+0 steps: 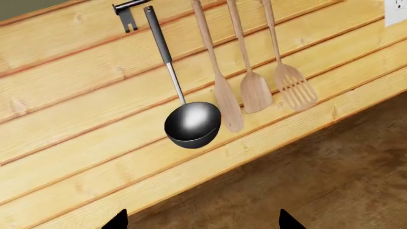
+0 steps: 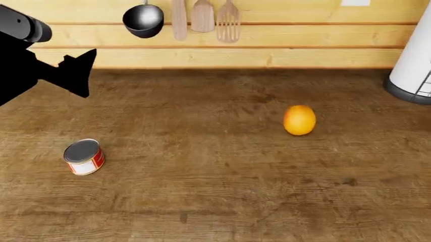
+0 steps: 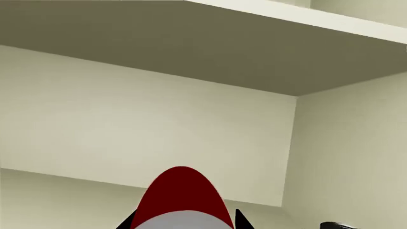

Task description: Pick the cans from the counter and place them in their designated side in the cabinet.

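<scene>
My right claw pinched a red-and-white can inside the pale cabinet, open room ahead. My left claw hung spread above the surface. The short can stood near my left; its label was unreadable.

Left pincer raised, fingers apart — right pincer clamped, fingertips barely showing.
</scene>
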